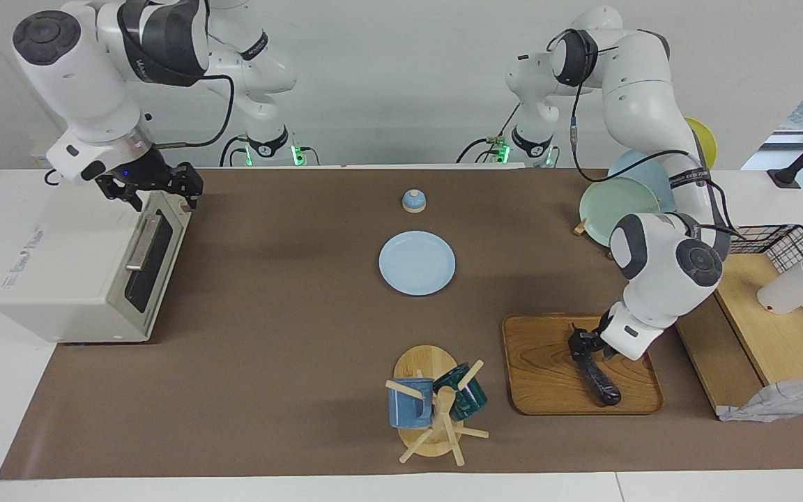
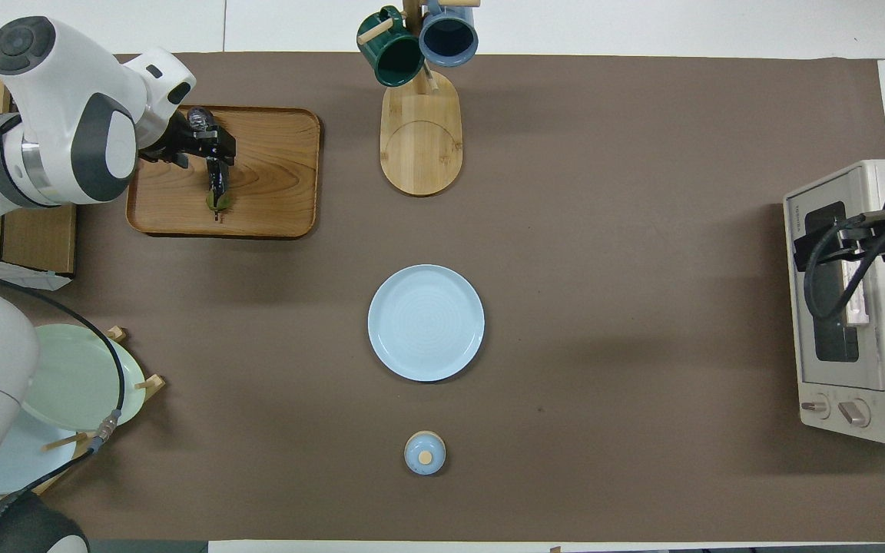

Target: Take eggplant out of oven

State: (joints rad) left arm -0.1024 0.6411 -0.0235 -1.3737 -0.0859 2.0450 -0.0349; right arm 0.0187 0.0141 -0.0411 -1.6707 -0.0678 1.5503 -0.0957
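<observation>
The dark eggplant (image 1: 600, 380) (image 2: 217, 180) lies on the wooden tray (image 1: 548, 376) (image 2: 273, 177) toward the left arm's end of the table, its green stem end pointing toward the robots. My left gripper (image 1: 585, 345) (image 2: 200, 146) is low over it, open, with a finger on each side of the eggplant. The cream oven (image 1: 67, 265) (image 2: 850, 307) stands at the right arm's end with its glass door closed. My right gripper (image 1: 161, 187) (image 2: 823, 242) hangs open just above the oven's top front edge, holding nothing.
A light blue plate (image 1: 417, 263) lies mid-table, with a small blue lidded jar (image 1: 413, 201) nearer the robots. A mug tree (image 1: 436, 404) with two mugs stands beside the tray. A plate rack (image 1: 617, 202) and a black wire basket shelf (image 1: 778, 244) are beside the left arm.
</observation>
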